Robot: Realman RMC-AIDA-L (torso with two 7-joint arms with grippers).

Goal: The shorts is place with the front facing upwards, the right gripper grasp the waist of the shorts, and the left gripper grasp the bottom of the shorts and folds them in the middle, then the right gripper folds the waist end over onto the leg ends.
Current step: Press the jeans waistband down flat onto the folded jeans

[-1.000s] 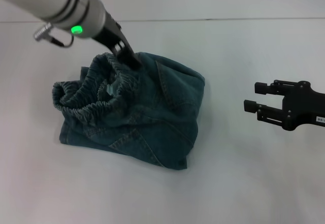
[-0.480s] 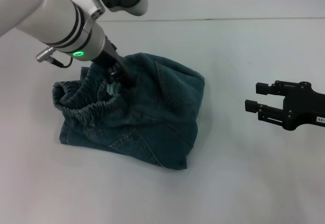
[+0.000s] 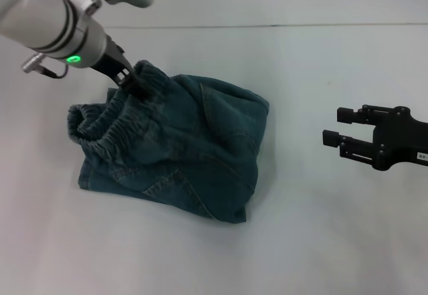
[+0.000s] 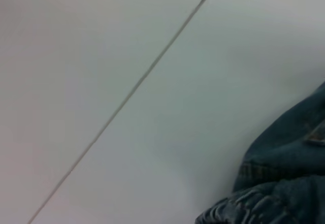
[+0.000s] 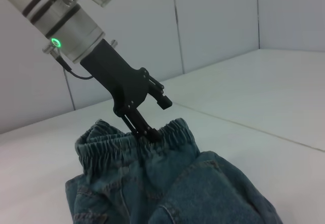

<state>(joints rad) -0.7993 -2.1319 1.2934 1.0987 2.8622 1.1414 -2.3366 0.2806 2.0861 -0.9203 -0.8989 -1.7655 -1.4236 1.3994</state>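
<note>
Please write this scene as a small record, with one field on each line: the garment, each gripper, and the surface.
garment: the shorts, blue denim, lying bunched, not flat
waistband: gathered elastic, on the robot's left side of the heap
left gripper: open on the far edge of the waistband
right gripper: open, apart from the shorts, holding nothing
surface: white table

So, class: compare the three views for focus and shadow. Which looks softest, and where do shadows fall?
Left wrist view: softest, the blue denim shorts blurred at one corner. Head view: sharp, a faint shadow under the shorts' edges, the black left gripper with its silver, green-lit wrist on the waistband, the black boxy right gripper apart. Right wrist view: sharp on the left gripper, even lighting.
</note>
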